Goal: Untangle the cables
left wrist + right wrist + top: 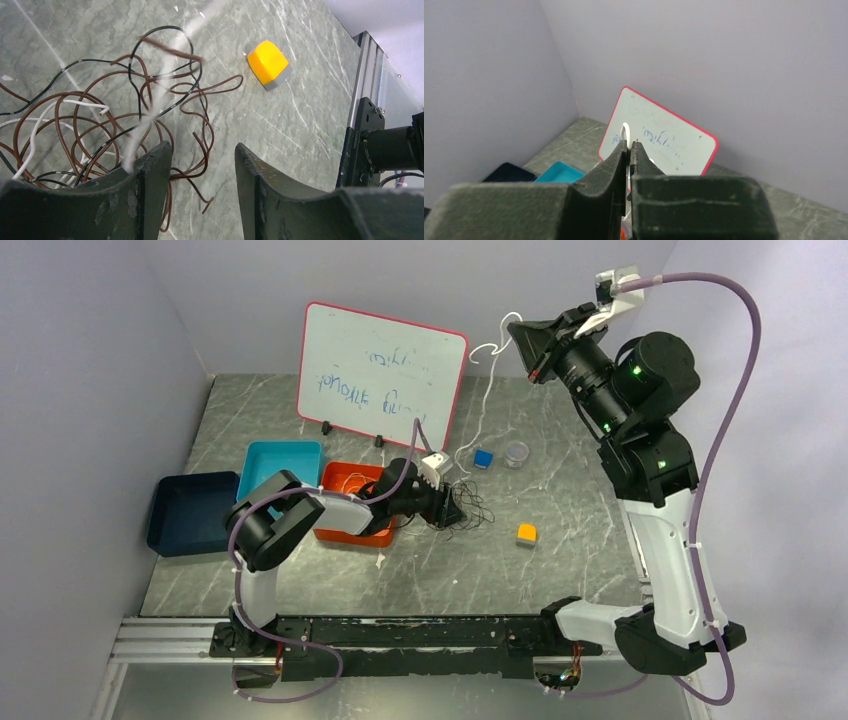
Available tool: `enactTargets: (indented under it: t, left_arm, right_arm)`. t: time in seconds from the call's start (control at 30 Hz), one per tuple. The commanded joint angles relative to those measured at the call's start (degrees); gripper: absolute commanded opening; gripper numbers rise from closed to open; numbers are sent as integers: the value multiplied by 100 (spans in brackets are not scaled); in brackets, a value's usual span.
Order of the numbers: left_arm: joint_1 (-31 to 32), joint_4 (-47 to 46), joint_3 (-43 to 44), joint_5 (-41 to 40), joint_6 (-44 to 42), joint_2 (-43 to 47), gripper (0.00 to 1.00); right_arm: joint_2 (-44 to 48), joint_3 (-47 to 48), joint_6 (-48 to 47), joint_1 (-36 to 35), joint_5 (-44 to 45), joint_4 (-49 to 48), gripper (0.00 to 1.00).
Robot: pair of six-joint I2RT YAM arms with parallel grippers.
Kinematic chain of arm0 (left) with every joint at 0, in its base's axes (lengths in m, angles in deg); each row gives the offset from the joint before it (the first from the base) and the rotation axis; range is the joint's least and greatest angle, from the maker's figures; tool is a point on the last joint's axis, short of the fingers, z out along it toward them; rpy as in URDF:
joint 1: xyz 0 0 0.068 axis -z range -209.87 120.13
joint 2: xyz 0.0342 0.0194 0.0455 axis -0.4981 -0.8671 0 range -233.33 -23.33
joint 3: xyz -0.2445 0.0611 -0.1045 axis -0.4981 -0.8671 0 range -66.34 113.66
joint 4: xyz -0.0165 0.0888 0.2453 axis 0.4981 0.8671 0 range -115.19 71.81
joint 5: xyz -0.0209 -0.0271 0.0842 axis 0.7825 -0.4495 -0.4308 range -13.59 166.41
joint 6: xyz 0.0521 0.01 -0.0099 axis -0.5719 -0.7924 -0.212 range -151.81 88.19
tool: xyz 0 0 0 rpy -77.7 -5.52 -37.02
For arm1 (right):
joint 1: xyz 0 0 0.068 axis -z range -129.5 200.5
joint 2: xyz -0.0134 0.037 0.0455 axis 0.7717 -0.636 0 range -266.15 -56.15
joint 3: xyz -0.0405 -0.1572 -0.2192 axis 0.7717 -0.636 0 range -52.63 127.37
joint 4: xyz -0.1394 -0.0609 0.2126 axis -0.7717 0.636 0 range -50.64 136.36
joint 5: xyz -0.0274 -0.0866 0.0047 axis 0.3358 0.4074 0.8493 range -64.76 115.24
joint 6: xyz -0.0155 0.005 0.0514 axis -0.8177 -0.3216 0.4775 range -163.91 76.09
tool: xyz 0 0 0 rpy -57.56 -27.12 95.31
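A tangle of thin brown, black and white cables (150, 95) lies on the marble table, seen as a dark knot (468, 510) in the top view. My left gripper (202, 145) hovers low at the tangle's edge, open; a loose brown end lies on the table below the gap. In the top view the left gripper (450, 508) sits right against the knot. My right gripper (630, 143) is raised high at the back, shut on a white cable (625, 129). That white cable (484, 390) runs from the right gripper (520, 340) down to the tangle and shows as a blurred streak (165, 85).
A yellow block (269, 64) lies right of the tangle (526, 534). A blue cube (483, 458) and a clear round container (516, 454) sit behind it. An orange tray (345, 480), teal tray (280, 465), dark blue tray (190, 510) and a whiteboard (380, 370) stand to the left.
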Motion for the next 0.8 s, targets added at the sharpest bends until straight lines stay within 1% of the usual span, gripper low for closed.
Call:
enactTargets:
  t: [0.0, 0.3, 0.6, 0.67, 0.77]
  left_arm:
    - [51, -56, -83, -102, -110, -93, 54]
    - [46, -47, -102, -159, -110, -151, 54]
    - [46, -4, -111, -212, -110, -215, 53]
    - [47, 21, -103, -226, -110, -220, 52]
    - [49, 64, -103, -266, -110, -237, 46]
  right_arm:
    - [-25, 265, -401, -1, 414, 4, 0]
    - [-42, 617, -760, 5, 823, -306, 0]
    - [87, 690, -1016, 0, 1572, -1102, 0]
    - [89, 724, -1090, 1, 1758, -1272, 0]
    - [115, 770, -1204, 3, 1968, -1539, 0]
